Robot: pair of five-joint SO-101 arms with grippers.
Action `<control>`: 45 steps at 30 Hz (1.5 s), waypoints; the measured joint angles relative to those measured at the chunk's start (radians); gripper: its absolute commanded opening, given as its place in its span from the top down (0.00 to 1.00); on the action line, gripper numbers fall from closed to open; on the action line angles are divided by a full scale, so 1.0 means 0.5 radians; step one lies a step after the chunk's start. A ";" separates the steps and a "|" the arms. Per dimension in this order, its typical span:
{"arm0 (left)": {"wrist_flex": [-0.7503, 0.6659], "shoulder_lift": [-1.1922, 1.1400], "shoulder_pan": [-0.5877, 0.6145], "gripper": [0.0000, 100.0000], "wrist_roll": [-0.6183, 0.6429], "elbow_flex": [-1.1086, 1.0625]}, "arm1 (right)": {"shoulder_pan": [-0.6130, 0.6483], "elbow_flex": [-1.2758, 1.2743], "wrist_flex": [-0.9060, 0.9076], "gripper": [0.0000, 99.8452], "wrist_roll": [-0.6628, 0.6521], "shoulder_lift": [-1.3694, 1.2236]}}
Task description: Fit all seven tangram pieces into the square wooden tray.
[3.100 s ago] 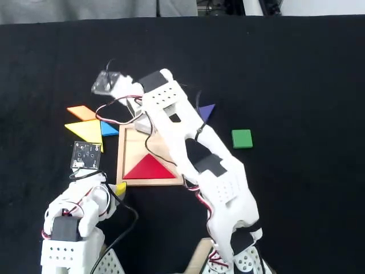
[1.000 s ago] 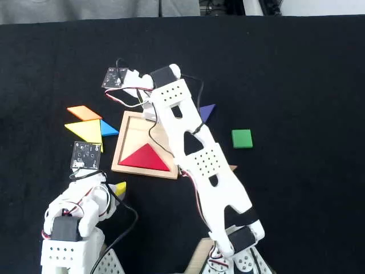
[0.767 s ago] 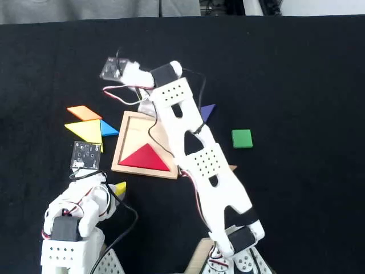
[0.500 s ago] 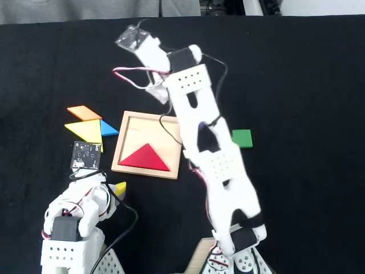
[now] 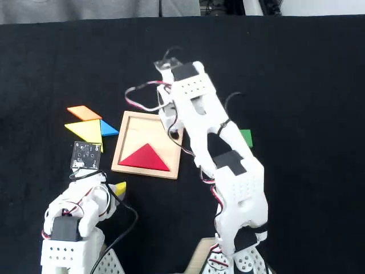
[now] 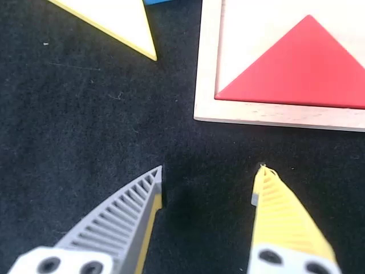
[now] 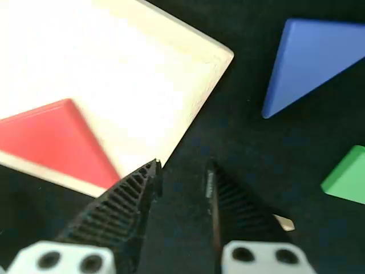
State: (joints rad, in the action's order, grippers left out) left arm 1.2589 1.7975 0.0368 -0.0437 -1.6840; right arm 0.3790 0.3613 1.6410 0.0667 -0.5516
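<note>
Wooden tray on the desk (image 5: 296,85), one piece in
The square wooden tray (image 5: 136,127) holds a red triangle (image 5: 146,157); the right claw (image 7: 182,171), slightly parted and empty, hangs just off its 3 o'clock edge, the left claw (image 6: 208,171), spread wide, at 7 o'clock.

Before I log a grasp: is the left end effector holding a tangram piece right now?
No, the left end effector is open over the black table, with nothing in its grip.
</note>
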 measured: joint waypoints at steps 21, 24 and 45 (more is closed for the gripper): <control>0.000 0.000 0.000 0.74 0.000 0.000 | 0.000 -0.092 -0.338 0.87 0.031 -0.258; 0.000 0.000 0.000 0.74 0.000 0.000 | 0.000 -0.068 -0.331 0.94 0.031 -0.288; 0.000 0.000 0.000 0.74 0.000 0.000 | -0.153 0.203 -0.316 0.94 0.031 -0.417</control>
State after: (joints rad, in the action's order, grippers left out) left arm 1.2589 1.7975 0.0368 -0.0437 -1.6840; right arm 0.3023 0.4626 1.4830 0.0821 -0.7603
